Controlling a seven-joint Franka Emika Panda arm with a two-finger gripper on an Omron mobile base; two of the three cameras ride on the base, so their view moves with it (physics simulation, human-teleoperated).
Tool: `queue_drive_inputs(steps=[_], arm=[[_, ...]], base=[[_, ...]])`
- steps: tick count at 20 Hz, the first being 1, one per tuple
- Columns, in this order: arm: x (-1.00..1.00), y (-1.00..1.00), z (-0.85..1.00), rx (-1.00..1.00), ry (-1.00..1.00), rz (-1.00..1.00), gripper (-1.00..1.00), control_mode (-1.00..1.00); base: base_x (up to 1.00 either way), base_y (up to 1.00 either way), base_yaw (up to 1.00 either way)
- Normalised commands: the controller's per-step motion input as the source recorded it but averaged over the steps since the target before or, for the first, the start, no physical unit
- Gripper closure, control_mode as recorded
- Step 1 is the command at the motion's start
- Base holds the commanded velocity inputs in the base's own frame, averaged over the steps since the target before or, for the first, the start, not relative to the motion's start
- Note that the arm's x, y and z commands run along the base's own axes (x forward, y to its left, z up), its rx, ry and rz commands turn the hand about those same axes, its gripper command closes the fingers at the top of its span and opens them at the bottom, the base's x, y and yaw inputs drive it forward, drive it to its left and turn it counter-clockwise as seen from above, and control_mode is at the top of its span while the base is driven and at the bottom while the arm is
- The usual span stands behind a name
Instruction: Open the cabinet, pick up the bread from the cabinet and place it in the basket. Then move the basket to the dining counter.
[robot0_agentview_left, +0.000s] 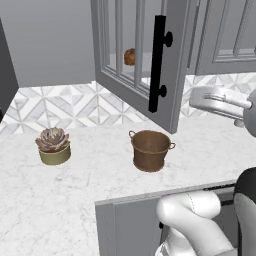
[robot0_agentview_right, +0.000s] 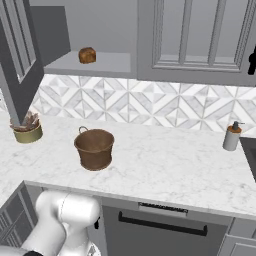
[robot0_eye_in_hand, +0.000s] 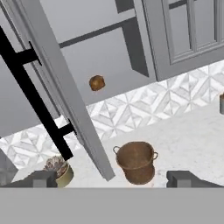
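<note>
Cabinet shelf holds bread (robot0_eye_in_hand: 96, 82), beyond spread tool (robot0_eye_in_hand: 112, 178)

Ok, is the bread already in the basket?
No, the bread sits on the shelf inside the open cabinet, and the basket on the worktop below shows a bare interior.

Cabinet (robot0_eye_in_hand: 65, 83): grey, glass-paned door swung open toward you, black bar handle left of your gripper's line of sight. Bread (robot0_eye_in_hand: 96, 82): small golden-brown loaf, upright on open shelf ahead of your fingertips, well apart. Basket (robot0_eye_in_hand: 136, 161): copper-brown bucket, upright, empty, on marble worktop between and beyond your fingertips.
</note>
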Motion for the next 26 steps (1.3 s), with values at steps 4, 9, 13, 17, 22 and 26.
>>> queue_drive_inputs(steps=[4, 9, 13, 17, 22, 26], arm=[[-0.11, -0.94, 0.0, 0.41, 0.0, 0.29, -1.0, -1.0], [0.38, -0.75, 0.0, 0.65, 0.22, 0.22, -1.0, -1.0], [0.78, 0.05, -0.05, 0.5, 0.54, 0.26, -1.0, -1.0], [0.81, 0.34, -0.24, 0.42, 0.62, 0.19, -1.0, -1.0], [0.88, 0.27, -0.22, 0.46, 0.53, 0.13, -1.0, -1.0], [0.52, 0.33, -0.08, 0.43, 0.25, 0.07, -1.0, -1.0]], base=[[0.0, 0.0, 0.0], [0.0, 0.0, 0.0], [0.0, 0.0, 0.0], [0.0, 0.0, 0.0], [0.0, 0.0, 0.0], [0.0, 0.0, 0.0]])
